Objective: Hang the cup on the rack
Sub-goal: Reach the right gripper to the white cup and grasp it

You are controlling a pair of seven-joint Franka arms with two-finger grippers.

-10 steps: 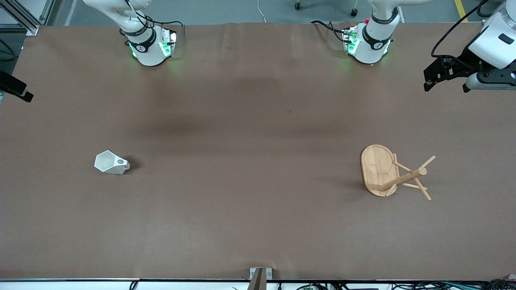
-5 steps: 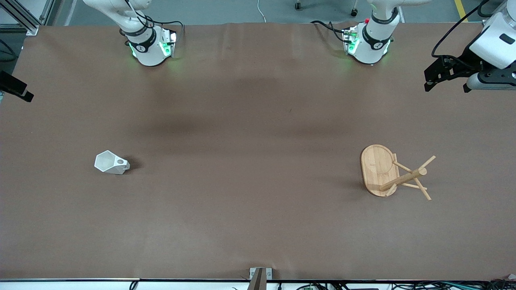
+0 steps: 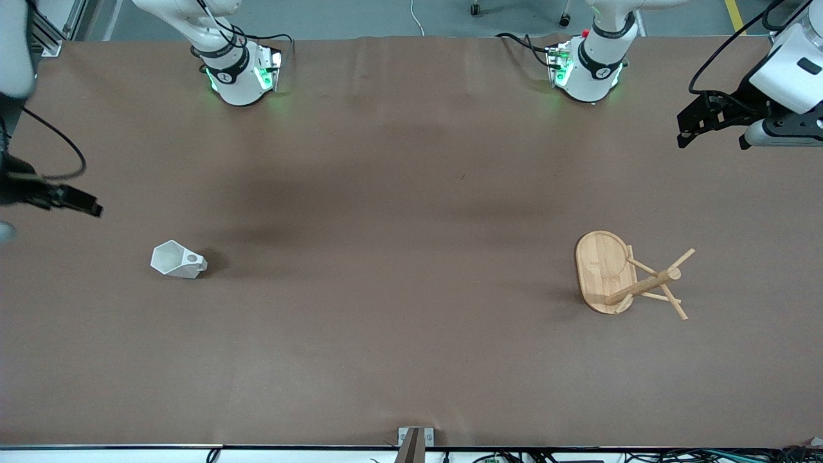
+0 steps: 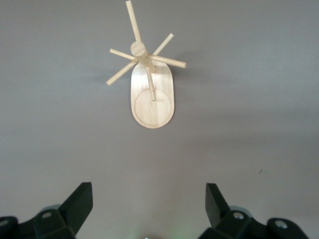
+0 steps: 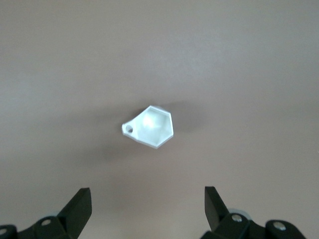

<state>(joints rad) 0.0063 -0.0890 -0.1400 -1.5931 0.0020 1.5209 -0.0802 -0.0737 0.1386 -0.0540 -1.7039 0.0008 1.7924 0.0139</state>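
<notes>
The cup [image 3: 178, 260] sits on the surface [image 3: 398, 347] at the frame's left; the rack [image 3: 627, 276] stands at the right. Neither has been touched. The right pincer [image 5: 147, 211], open, hovers above the cup, likely lining up a grasp. The left pincer [image 4: 148, 209], also open and empty, waits over the rack's end.

Robotics lab, two arm bases [image 3: 239, 76] bolted to brown-covered table [image 3: 398, 360], grey floor, loose cables
</notes>
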